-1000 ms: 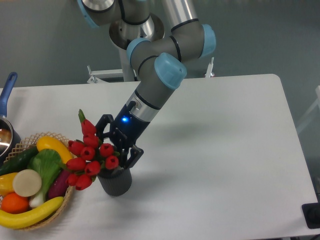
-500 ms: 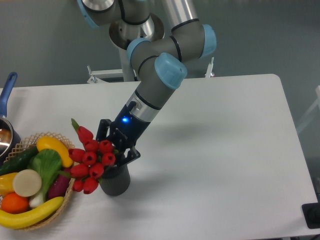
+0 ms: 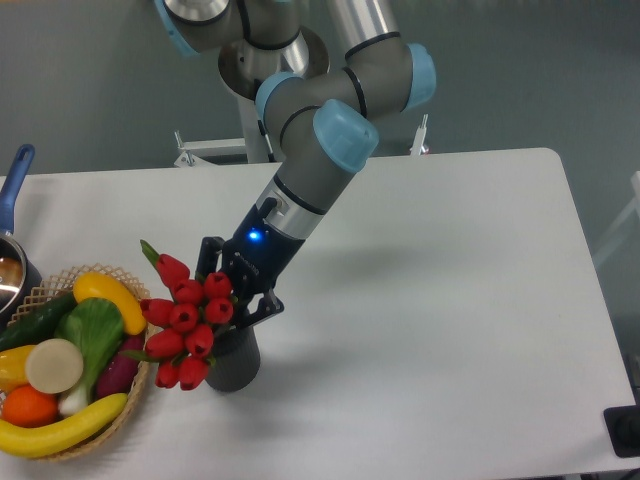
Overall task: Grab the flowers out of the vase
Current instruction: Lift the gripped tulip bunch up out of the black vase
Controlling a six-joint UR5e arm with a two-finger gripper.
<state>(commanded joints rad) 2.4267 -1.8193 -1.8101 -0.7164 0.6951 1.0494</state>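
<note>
One bunch of flowers [image 3: 184, 322], with roughly ten red buds that can be counted and one green leaf tip poking up at its upper left, leans out to the left over one vase [image 3: 234, 364], a short dark grey cylinder standing upright on the table [image 3: 440, 300]. The bunch's stems are hidden behind the buds and the end effector [image 3: 243, 298], so whether they sit inside the vase mouth cannot be told. One arm [image 3: 315, 175] reaches down from the upper middle, grey with pale blue joint caps and a small blue light glowing near its wrist. Its two dark fingers are closed in around the bunch just above the vase rim, grasping the flowers near where the stems gather. To the left stands one woven basket [image 3: 125, 405], its right edge near the vase and partly under the hanging buds; it holds two yellow banana-like pieces, one orange fruit, one dark green cucumber, one leafy green vegetable, one purple piece and one pale round slice. One pot [image 3: 14, 262] with a blue handle is cut off by the left edge. The table is plain white with rounded corners; behind it is a dull grey-green wall and the arm's metal mounting column [image 3: 255, 130].
</note>
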